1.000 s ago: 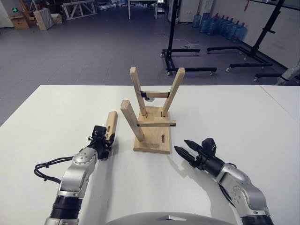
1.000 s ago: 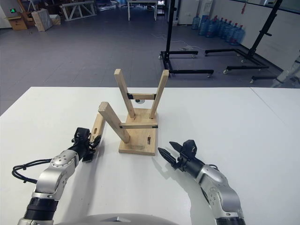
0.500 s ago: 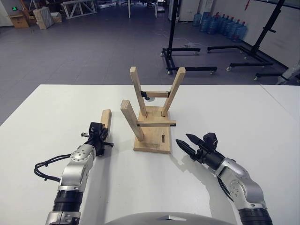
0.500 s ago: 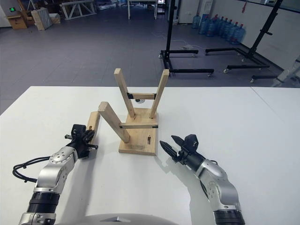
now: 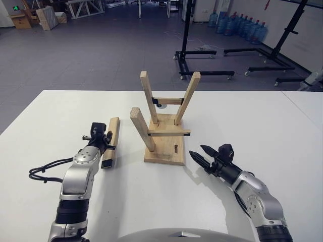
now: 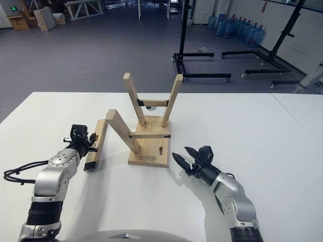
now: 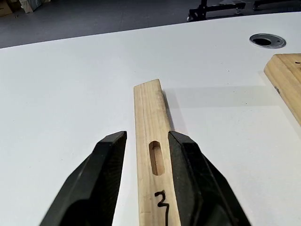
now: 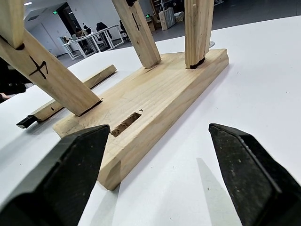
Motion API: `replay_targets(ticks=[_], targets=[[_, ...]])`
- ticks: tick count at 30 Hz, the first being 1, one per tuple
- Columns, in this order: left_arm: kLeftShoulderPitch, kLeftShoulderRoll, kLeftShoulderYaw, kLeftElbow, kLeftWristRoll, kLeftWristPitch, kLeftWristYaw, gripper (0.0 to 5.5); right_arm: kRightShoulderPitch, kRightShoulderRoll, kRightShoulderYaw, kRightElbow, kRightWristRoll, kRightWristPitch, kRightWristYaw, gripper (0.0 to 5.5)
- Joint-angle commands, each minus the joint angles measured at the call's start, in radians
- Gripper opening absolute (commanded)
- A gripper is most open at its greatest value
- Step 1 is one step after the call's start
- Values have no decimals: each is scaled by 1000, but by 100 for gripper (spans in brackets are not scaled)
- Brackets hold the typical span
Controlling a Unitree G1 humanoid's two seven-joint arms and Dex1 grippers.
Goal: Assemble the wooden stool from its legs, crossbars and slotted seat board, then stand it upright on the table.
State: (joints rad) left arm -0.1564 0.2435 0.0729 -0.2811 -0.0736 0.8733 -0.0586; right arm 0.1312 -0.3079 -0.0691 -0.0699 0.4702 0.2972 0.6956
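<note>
- Wooden seat board (image 5: 164,151) lay flat on the white table (image 5: 282,131), three legs (image 5: 149,98) pointing up, the back two joined by a crossbar, another sticking out from the front left leg.
- Just left of the board lay a loose fourth leg (image 5: 111,136); the left gripper (image 7: 146,136) hovered above it, fingers apart.
- Near the board's front right corner, the right gripper (image 5: 198,151) sat low, fingers spread wide.
</note>
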Motion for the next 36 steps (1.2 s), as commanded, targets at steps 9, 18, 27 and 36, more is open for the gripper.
replay_targets(ticks=[9, 18, 27, 36], targets=[[-46, 21, -25, -58, 30, 281, 26, 330, 28, 31, 34, -1, -30, -32, -20, 388], [-32, -47, 42, 8, -6, 313, 26, 358, 32, 47, 56, 4, -41, -43, -24, 388], [-15, -27, -30, 58, 3, 339, -6, 358, 33, 51, 66, -8, -44, -43, -28, 388], [35, -13, 4, 117, -26, 382, -44, 307, 33, 51, 62, -5, -47, -51, -41, 388]])
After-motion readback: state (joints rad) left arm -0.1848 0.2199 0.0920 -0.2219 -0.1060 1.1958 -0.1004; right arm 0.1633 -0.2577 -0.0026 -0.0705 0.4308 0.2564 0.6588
